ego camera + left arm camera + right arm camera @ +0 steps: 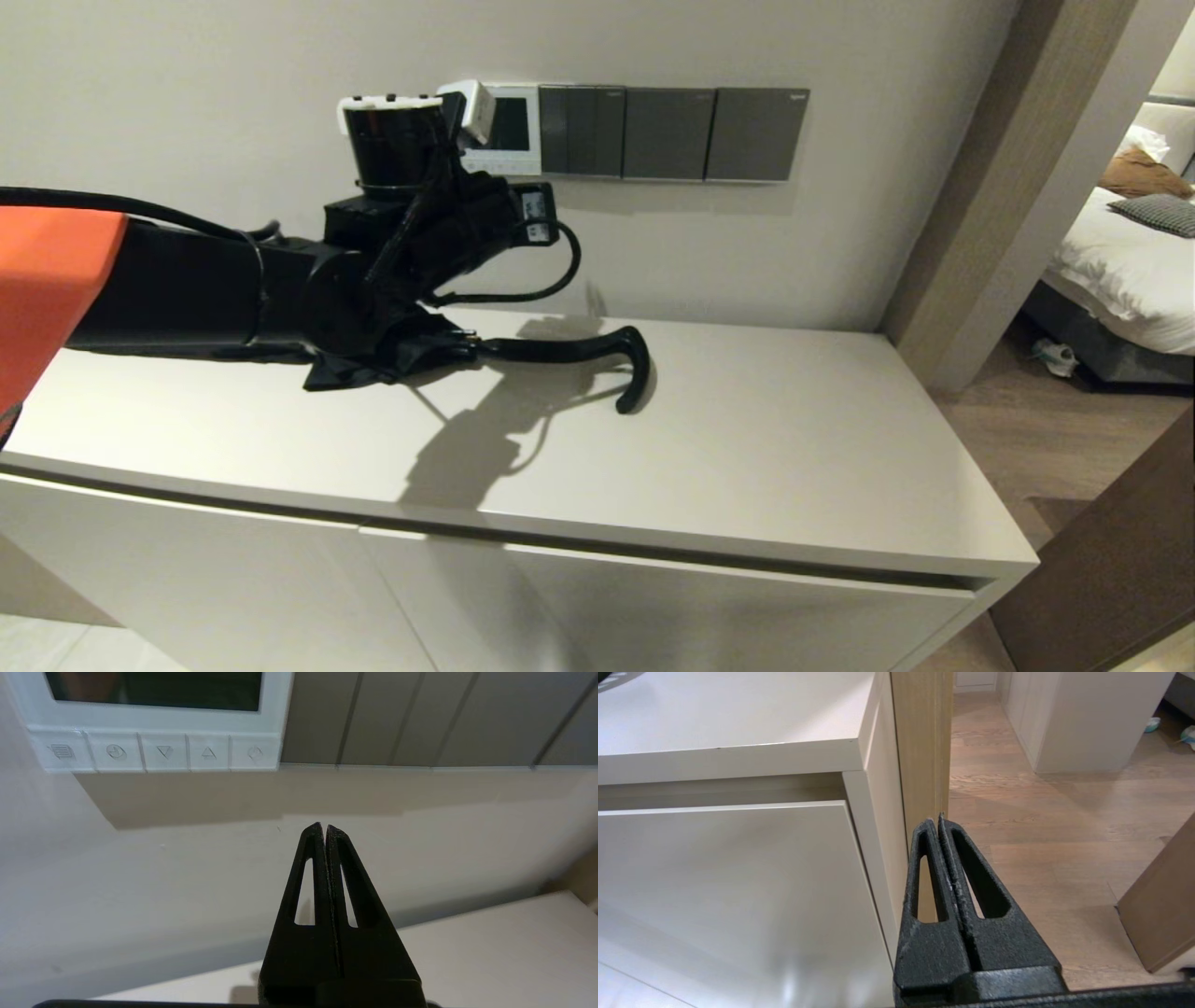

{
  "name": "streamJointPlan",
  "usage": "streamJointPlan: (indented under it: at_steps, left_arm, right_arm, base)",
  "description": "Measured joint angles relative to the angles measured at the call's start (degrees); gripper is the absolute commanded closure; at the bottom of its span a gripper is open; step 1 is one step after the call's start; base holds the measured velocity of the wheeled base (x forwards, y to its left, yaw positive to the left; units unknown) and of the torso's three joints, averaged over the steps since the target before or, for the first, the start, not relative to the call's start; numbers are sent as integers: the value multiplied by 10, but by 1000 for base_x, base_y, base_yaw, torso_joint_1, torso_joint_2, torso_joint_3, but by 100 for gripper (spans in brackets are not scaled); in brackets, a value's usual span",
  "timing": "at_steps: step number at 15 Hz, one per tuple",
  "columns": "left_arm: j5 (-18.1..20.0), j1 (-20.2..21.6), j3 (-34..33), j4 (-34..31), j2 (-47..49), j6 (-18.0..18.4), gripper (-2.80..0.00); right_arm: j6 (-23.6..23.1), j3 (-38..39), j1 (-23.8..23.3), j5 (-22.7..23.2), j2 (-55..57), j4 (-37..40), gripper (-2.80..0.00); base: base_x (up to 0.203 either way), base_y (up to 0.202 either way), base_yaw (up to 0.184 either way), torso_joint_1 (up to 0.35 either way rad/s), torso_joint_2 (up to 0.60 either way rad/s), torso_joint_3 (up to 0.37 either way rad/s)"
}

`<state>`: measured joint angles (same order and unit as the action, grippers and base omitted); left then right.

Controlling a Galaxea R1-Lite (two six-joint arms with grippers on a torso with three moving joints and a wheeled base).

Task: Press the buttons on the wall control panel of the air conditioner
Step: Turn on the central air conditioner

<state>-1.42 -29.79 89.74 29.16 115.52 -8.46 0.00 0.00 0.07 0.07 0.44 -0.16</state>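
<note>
Fingers together, the left gripper [325,828] hangs below the panel [275,700] and its buttons [163,752], bare wall between; right gripper [940,821], fingers together, beside the cabinet's edge [873,868].

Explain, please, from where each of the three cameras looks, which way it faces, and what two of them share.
Head view: from the robot's head, forward and down at the cabinet top, an umbrella and the control panel; the left arm shows.
Left wrist view: behind the shut left gripper, facing the wall below the buttons.
Right wrist view: behind the shut right gripper, low beside the cabinet front, facing the wooden floor.
Head and left wrist views share the control panel and dark switch plates.
</note>
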Motion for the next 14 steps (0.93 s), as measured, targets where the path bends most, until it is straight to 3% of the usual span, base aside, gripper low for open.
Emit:
streamJointPlan:
  at_steps: [5,14]
  left_arm:
    - [-29,-1,26,10,18,1,0]
    - [-42,7,44,11,33,3,0]
  right_arm:
    - [0,0,0,0,0,0,0]
    - [0,0,0,1,0,0,0]
  base:
    - [0,0,0,0,0,0]
    - [0,0,0,0,0,0]
